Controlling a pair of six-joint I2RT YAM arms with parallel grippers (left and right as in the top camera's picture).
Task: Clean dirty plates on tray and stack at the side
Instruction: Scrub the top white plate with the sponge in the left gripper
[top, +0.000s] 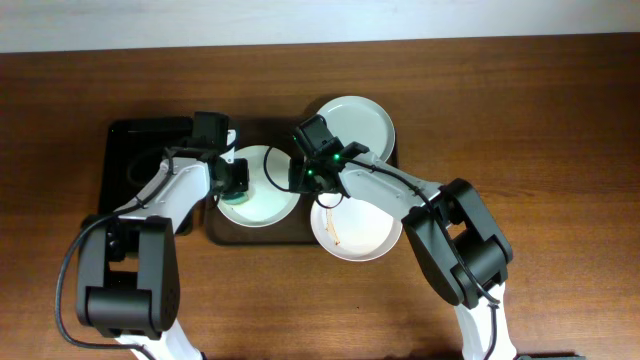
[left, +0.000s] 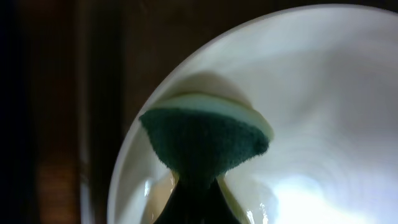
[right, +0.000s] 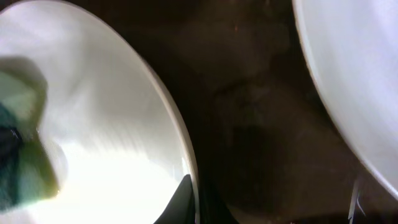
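Left gripper (top: 233, 187) is clamped on a green-and-pale sponge (left: 205, 140), its fingers (left: 194, 202) pinching it from behind and pressing its pale face down onto the left plate (top: 268, 190). That plate lies on the left half of the brown tray (top: 225, 232), and in the left wrist view its white surface shows glossy under the sponge. Right gripper (top: 303, 178) sits at the same plate's right rim; in the right wrist view its dark fingertips (right: 179, 202) stand on either side of the rim, nipped onto it. 2 more plates lie on the tray's right half: the far plate (top: 358, 125) overhangs the tray's far edge, and the near plate (top: 352, 232), with a faint brownish streak, overhangs the near edge above the table (top: 560, 120). Just left of the brown tray lies a black tray (top: 140, 150)
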